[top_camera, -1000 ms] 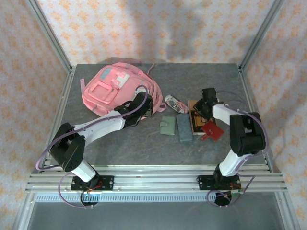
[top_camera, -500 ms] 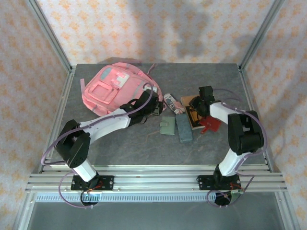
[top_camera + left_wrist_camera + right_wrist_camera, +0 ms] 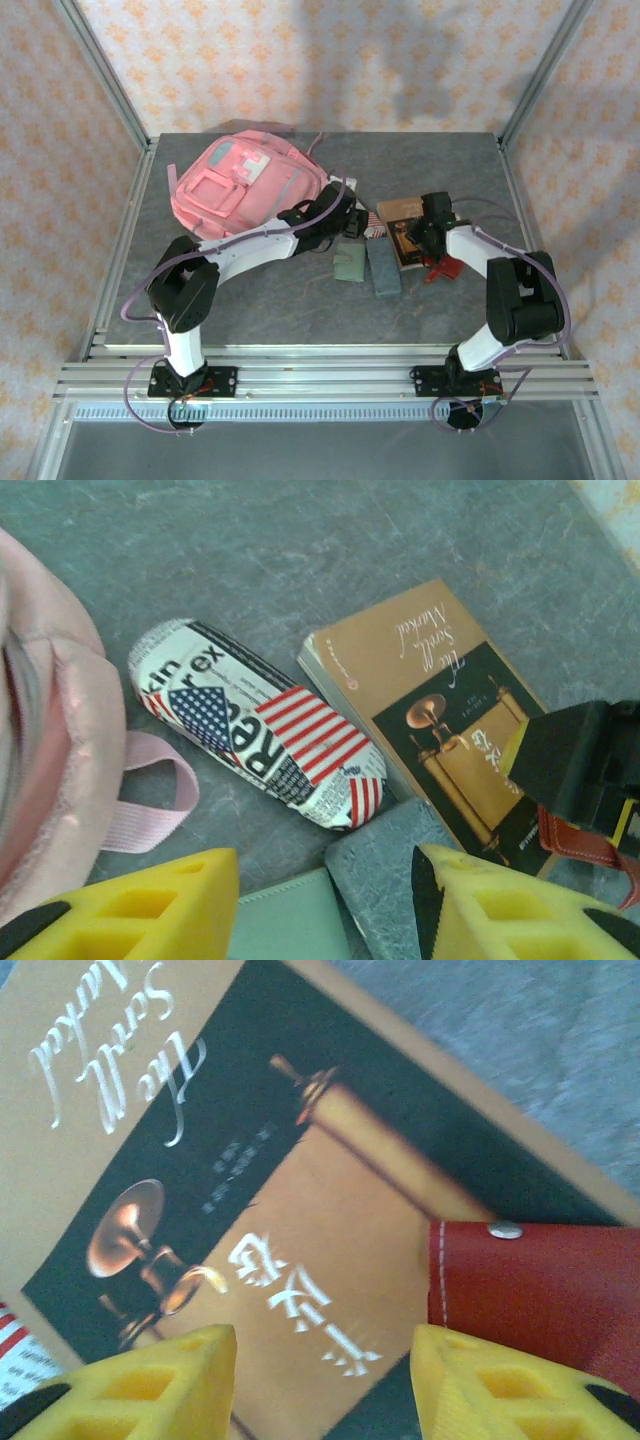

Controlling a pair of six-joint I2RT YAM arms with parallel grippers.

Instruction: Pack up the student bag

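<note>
Student bag [image 3: 240,185]: pink, pale blue patch, grey trim. Lies far left on surface [image 3: 430,165], just left of left end effector [image 3: 345,222], which is part-open and empty. Right end effector [image 3: 420,237]: part-open, empty, over book [image 3: 400,212].

Soft, even light; faint shadows on the back wall [image 3: 400,95], both wrist views slightly blurred.

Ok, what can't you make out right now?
student bag: top view too small to tell whether a zip is open; left wrist view cuts it at the left edge.
red item: right wrist view cuts it at the right edge.
green case: left wrist view's bottom edge crops it.
</note>
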